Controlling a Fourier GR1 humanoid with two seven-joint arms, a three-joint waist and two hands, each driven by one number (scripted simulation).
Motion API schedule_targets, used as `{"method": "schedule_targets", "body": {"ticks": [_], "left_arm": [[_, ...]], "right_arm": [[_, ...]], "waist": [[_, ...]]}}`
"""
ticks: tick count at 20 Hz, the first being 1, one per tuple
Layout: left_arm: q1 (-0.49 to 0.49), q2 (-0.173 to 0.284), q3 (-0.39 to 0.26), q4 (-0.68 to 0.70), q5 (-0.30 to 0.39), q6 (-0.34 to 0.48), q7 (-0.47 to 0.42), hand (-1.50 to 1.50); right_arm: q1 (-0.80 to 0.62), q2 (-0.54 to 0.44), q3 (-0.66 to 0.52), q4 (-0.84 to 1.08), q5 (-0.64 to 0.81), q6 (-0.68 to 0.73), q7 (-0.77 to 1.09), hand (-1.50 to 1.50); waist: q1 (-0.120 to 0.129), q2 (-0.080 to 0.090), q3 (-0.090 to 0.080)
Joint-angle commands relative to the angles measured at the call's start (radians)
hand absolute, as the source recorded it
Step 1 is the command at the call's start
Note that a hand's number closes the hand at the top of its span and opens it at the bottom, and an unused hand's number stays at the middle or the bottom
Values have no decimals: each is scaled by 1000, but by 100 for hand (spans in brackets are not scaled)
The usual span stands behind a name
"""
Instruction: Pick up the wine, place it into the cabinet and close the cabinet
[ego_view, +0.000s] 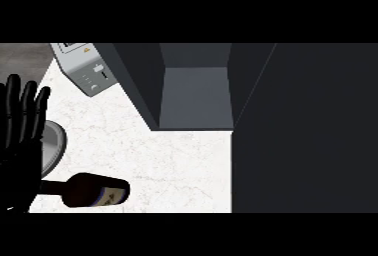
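1. Left hand (18, 130) fills the 9 o'clock edge of the head view, black, its fingers (29, 107) straight and pointing up toward 12 o'clock, released and holding nothing.
2. Below that hand, at about 7 o'clock, the wine bottle (94, 190) stands upright on the counter (170, 160), seen from above; its dark body points toward 3 o'clock and its neck runs toward 9 o'clock, where it passes behind the hand's lower part.
3. Whether the hand touches the neck cannot be told.
4. On the bottle's wide end, a pale label with blue marks shows.
5. Just beside the hand, between it and the bottle, a grey round plate (53, 147) lies on the counter, partly hidden by the hand.
6. White, faintly veined counter spreads from the middle toward 6 o'clock.
7. At 12 o'clock the cabinet (196, 95) stands open, its grey inside floor bare and dark side walls framing it.
8. From 1 to 5 o'clock, a large dark panel (310, 130) covers the right side; it adjoins the cabinet's right wall.
9. At 11 o'clock, a white toaster (87, 70) sits tilted on the counter, just beside the cabinet's left wall.
10. Right hand shows nowhere.
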Motion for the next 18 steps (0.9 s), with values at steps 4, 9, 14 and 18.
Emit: {"method": "schedule_targets", "body": {"ticks": [4, 9, 14, 18], "left_arm": [[274, 63, 64, -139, 243, -222, -73, -150], [393, 22, 45, -170, 502, -265, 63, -150], [530, 63, 123, -368, 663, -277, 162, -150], [507, 75, 158, -401, 699, -248, 220, -150]], "right_arm": [[71, 42, 78, -121, 27, -9, 58, -150], [123, -19, 152, -206, -92, 128, 138, -150], [135, -40, 151, -377, -135, 104, 310, -150], [55, -39, 173, -444, -119, 54, 435, -150]], "waist": [[18, -5, -9], [29, -9, -10], [17, -6, -8], [16, -4, -8]]}}
